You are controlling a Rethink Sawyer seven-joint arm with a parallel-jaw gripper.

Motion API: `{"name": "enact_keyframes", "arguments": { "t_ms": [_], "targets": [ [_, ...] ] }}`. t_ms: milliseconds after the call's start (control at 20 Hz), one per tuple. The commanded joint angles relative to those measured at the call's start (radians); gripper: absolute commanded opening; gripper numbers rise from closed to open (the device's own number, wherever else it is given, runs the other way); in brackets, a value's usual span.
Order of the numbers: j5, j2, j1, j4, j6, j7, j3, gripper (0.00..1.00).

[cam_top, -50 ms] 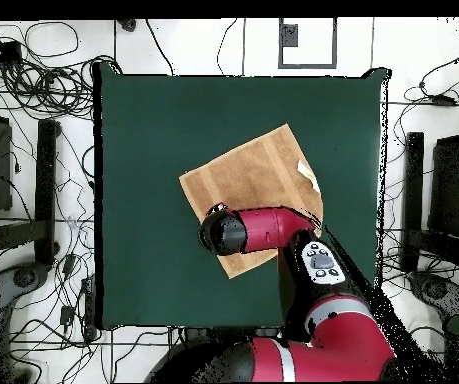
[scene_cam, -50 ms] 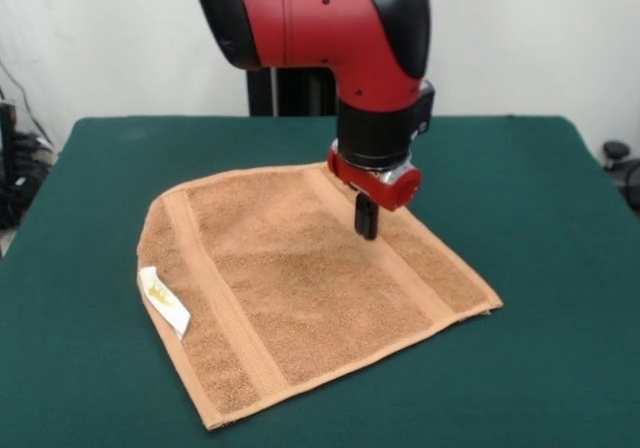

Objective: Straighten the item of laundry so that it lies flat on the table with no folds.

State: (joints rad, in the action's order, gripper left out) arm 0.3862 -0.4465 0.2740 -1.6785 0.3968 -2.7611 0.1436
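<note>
The item of laundry (scene_cam, -50 ms: pixel 300 288), an orange-tan towel with woven bands and a white tag (scene_cam, -50 ms: pixel 165 303) on its left edge, lies spread on the green table (scene_cam, -50 ms: pixel 90 188). Its far left corner looks rounded off, as if turned under. My gripper (scene_cam, -50 ms: pixel 366 224) hangs from the red arm over the towel's right band, its black fingers together and the tips just above or on the cloth. From overhead the towel (cam_top, -50 ms: pixel 253 165) lies as a diamond on the table (cam_top, -50 ms: pixel 143 120), and the arm (cam_top, -50 ms: pixel 263 228) covers its lower part and hides the gripper.
Bare green table cloth surrounds the towel on every side. Cables and stands (cam_top, -50 ms: pixel 43 200) lie on the floor beyond the table's edges.
</note>
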Motion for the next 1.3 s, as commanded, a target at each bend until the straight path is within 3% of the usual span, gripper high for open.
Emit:
{"name": "enact_keyframes", "arguments": {
  "t_ms": [50,1050,1300],
  "targets": [
    [-0.065,0.055,-0.019,-0.17,0.041,0.007,0.152,0.0],
    [-0.202,0.039,-0.047,-0.274,-0.066,-0.086,0.187,0.0],
    [-0.23,0.021,-0.089,-0.254,-0.025,-0.08,0.178,0.0]
  ]
}}
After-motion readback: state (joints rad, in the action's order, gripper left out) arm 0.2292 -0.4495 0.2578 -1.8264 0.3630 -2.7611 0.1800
